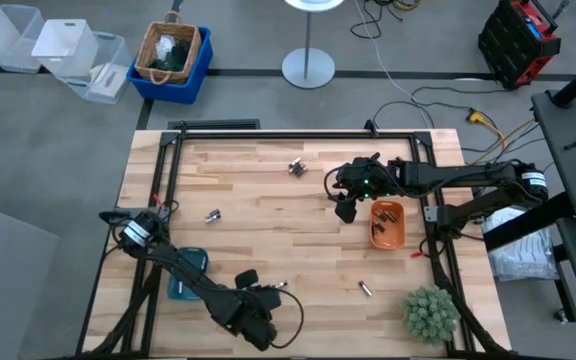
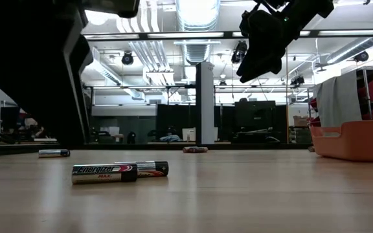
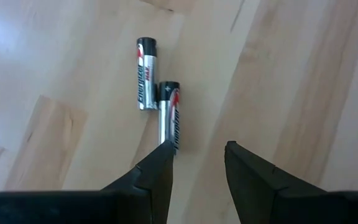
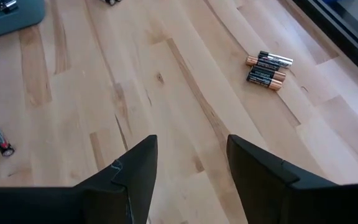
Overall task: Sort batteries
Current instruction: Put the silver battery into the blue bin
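Two batteries (image 3: 158,104) ahead of open left hand (image 3: 197,162), near table edge.

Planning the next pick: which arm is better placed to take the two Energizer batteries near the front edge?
Left. Its open pincer hangs right over the Energizer pair; the right pincer, also open, is beside the orange tray.

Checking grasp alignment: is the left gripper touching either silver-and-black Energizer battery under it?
Cannot tell. In the left wrist view the open left gripper has one fingertip overlapping the nearer silver-and-black Energizer battery, but height above it is unclear.
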You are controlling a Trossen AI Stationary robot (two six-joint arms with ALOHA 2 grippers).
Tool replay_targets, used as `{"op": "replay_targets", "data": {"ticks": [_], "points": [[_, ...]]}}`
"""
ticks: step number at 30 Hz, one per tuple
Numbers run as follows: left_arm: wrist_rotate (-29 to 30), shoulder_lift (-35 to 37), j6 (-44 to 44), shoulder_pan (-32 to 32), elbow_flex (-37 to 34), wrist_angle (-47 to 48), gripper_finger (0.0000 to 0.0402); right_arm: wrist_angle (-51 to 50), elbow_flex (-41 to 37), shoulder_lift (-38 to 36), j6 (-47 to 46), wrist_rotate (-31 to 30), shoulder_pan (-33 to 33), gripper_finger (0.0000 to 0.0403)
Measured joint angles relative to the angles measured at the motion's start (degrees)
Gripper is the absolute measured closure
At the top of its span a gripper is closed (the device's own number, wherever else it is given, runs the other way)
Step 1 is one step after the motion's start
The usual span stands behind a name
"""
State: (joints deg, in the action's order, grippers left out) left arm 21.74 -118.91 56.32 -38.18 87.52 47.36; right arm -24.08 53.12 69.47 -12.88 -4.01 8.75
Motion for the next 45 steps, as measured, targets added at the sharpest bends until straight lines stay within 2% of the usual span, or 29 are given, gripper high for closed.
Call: {"op": "replay_targets", "data": {"ticks": [11,40,45], "points": [[1.67,0.0,-0.5,0.07,-2.07,-0.4,0.0277,-0.01,0.0,0.0,-0.09,0.02,0.0,0.0216],[3.67,0.24,-2.04,0.05,-9.35,-10.17,0.0277,-0.08,0.0,0.0,-0.04,0.02,0.0,0.0205],[3.57,0.24,-2.24,0.05,-9.39,-10.33,0.0286,-0.1,0.0,0.0,-0.04,0.02,0.0,0.0204]]}}
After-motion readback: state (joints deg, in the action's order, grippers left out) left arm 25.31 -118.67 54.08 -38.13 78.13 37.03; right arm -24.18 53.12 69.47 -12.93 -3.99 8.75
